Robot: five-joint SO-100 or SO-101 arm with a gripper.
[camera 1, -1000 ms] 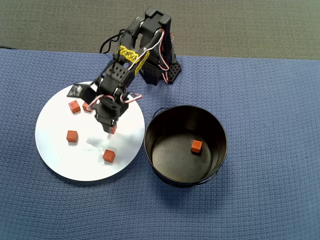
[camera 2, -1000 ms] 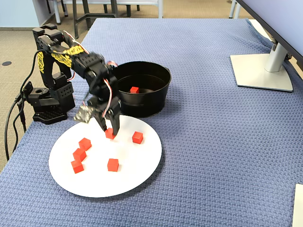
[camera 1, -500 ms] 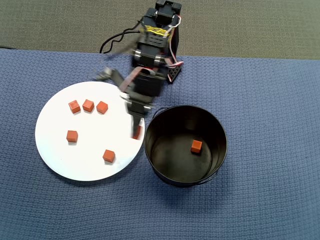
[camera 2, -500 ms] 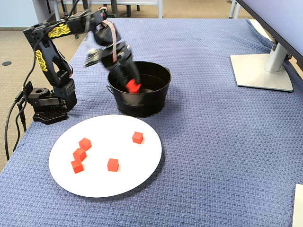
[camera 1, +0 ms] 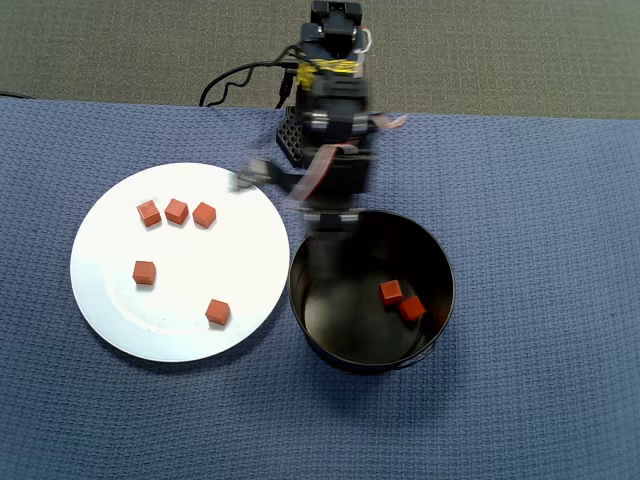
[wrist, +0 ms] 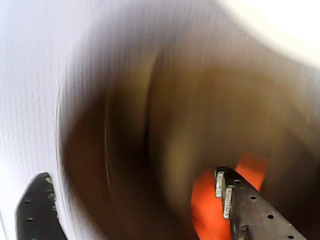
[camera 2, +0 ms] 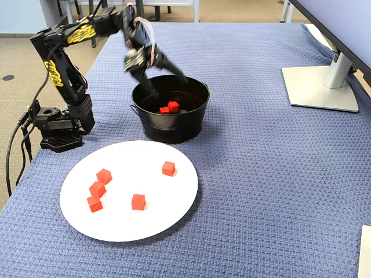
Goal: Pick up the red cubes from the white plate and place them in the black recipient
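Red cubes (camera 1: 177, 211) lie on the white plate (camera 1: 110, 320) upon blue cloth (camera 1: 540, 200); fingers (camera 2: 165, 78) spread wide, empty.

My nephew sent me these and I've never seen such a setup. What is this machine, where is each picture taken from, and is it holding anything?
It is a small black robot arm bolted at the edge of a table covered in blue cloth. One picture looks straight down, one looks from the side, and the blurry one comes from a camera riding on the arm's wrist.

On the cloth sit a white plate with five red cubes on it, and a black pot with two more cubes inside. A monitor stand is at the far side.

The pincer hangs over the pot with its fingers spread apart, and nothing is between them.
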